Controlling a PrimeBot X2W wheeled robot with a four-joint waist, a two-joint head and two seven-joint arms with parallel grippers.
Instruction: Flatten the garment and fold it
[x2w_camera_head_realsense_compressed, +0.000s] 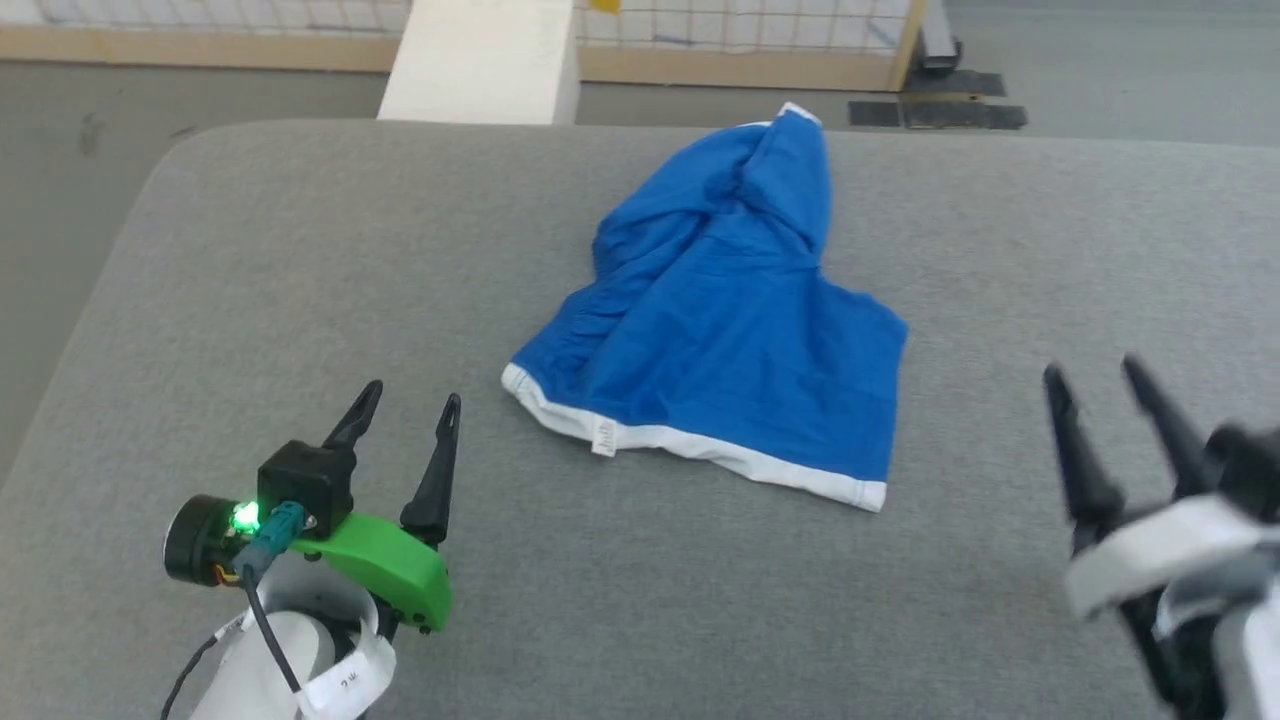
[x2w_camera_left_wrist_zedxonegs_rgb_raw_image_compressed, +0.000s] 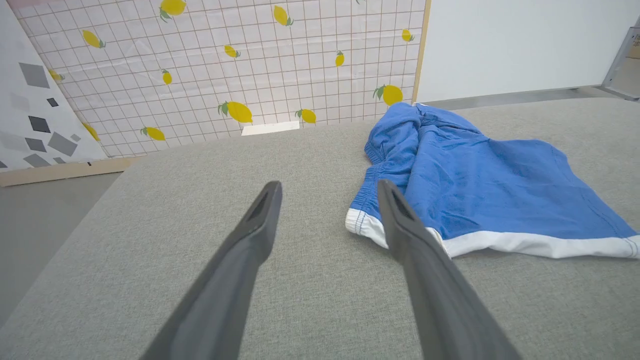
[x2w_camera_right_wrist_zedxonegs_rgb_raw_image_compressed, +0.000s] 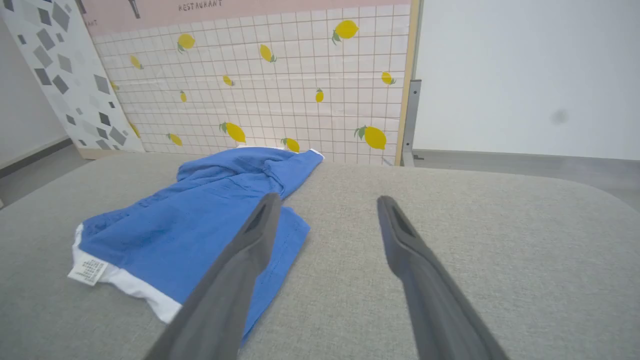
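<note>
Plainly nothing is held yet — left claw (x2w_camera_head_realsense_compressed: 414, 392) and right claw (x2w_camera_head_realsense_compressed: 1090, 366) both gape wide, flanking the garment (x2w_camera_head_realsense_compressed: 720, 330) crumpled on the counter (x2w_camera_head_realsense_compressed: 300, 250). Best to pinch its white band (x2w_camera_head_realsense_compressed: 700, 445) at both near corners, then draw them apart.

Garment (x2w_camera_head_realsense_compressed: 720, 330) on table (x2w_camera_head_realsense_compressed: 300, 250), panel (x2w_camera_left_wrist_zedxonegs_rgb_raw_image_compressed: 250, 65) behind

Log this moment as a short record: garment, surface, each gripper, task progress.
garment: bright blue cloth shorts with white trim, crumpled, far part bunched up
label: small white tag on the near white band
surface: grey fabric-covered table
left gripper: open, empty, apart from the shorts
right gripper: open, empty, apart from the shorts
progress: neither flattened nor folded
</note>
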